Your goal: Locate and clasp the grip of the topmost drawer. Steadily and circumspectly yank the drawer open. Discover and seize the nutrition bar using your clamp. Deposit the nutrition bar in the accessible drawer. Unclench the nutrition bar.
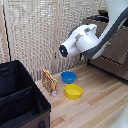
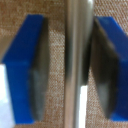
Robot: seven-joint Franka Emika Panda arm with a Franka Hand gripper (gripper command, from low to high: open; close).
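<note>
In the wrist view my clamp (image 2: 70,65) is closed on the silver bar (image 2: 79,30) of the topmost drawer (image 2: 56,15). One blue finger (image 2: 25,70) sits against the bar; the other finger (image 2: 112,65) is close against it. In the exterior view the white arm (image 1: 82,42) reaches to the dresser (image 1: 119,50) at the exterior view's right, and the arm's bulk hides the clamp. The nutrition bar (image 1: 49,81) stands upright on the wooden table top, apart from the arm.
A blue bowl (image 1: 68,76) and a yellow bowl (image 1: 73,91) sit on the table top beside the packet. A black fabric case (image 1: 20,97) fills the exterior view's lower left. A woven screen (image 1: 35,30) stands behind.
</note>
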